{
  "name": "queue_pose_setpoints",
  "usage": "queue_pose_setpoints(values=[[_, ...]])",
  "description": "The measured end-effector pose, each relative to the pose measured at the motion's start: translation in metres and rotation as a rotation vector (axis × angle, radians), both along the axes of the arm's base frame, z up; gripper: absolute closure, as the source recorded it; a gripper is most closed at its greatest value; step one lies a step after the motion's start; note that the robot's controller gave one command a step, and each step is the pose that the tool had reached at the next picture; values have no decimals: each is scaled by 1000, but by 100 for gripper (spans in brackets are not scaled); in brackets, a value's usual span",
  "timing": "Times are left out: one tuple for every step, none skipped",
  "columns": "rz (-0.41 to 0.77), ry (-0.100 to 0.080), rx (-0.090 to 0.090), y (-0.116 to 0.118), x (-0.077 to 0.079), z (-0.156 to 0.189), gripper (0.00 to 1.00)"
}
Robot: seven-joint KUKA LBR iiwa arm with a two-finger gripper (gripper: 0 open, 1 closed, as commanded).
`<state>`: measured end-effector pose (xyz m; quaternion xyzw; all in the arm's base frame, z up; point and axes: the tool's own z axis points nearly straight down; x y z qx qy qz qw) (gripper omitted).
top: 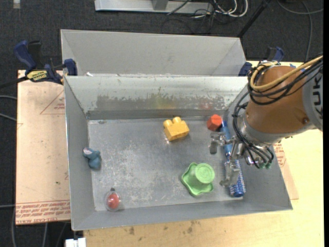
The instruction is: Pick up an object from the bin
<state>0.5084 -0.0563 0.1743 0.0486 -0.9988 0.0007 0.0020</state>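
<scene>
Where the orange-covered arm [277, 104] reaches in from the right, its gripper [230, 161] hangs low over the bin's [77, 138] right front corner. A small blue object [237, 189] lies there, partly hidden beneath it. Whether the gripper is open or grasping anything cannot be made out. A green cup [199, 179] lies just beside the blue object.

Rounded orange-brown wrist cover [275, 104] with looped yellow and black cables [281, 80]

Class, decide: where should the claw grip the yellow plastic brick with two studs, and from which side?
Probably the yellow plastic brick across its flat side walls, coming down from above: it sits alone on the bin floor, both sides free.
</scene>
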Motion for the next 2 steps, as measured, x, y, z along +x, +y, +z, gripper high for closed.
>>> queue_pose_setpoints(values=[[-317,-2,2,25,2,-104,0],[-316,-5,1,25,3,-100,100]])
